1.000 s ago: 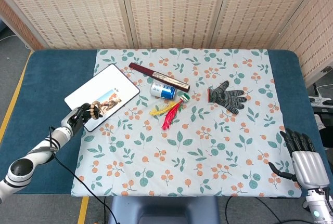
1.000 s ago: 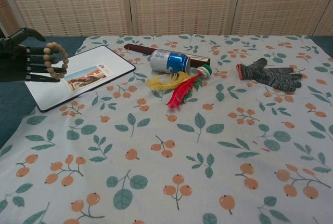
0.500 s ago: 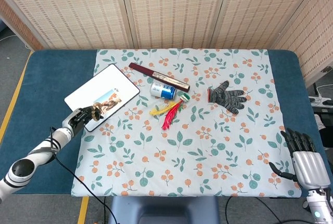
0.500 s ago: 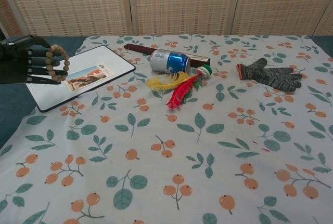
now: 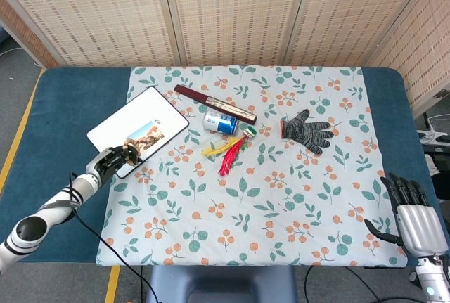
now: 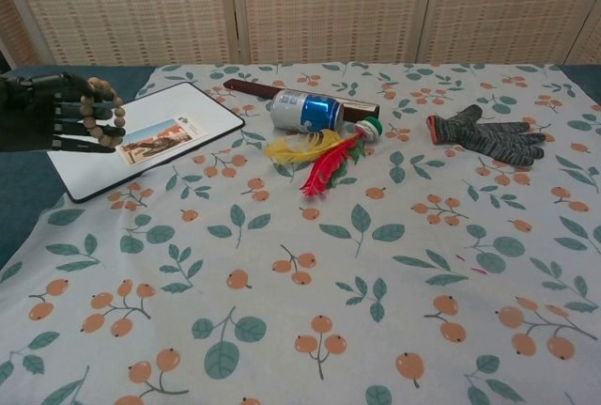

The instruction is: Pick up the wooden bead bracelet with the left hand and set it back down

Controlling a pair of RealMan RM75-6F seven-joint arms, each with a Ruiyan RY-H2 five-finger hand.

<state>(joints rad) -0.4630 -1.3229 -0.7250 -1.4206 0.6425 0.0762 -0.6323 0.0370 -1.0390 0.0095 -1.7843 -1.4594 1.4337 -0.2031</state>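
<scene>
Right, left hand (image 6: pixel 42 112) holds wooden bead bracelet (image 6: pixel 101 112), fingers curled through loop, over white board (image 6: pixel 178 107) edge. Set-down step, likely. Next: lower until beads rest, uncurl fingers, withdraw clear. Right hand (image 5: pixel 415 218) idle, fingers spread, holding nothing.

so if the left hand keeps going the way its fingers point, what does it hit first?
Probably the white board: the left hand, holding the bracelet, points right across it. Height above it is unclear.
</scene>
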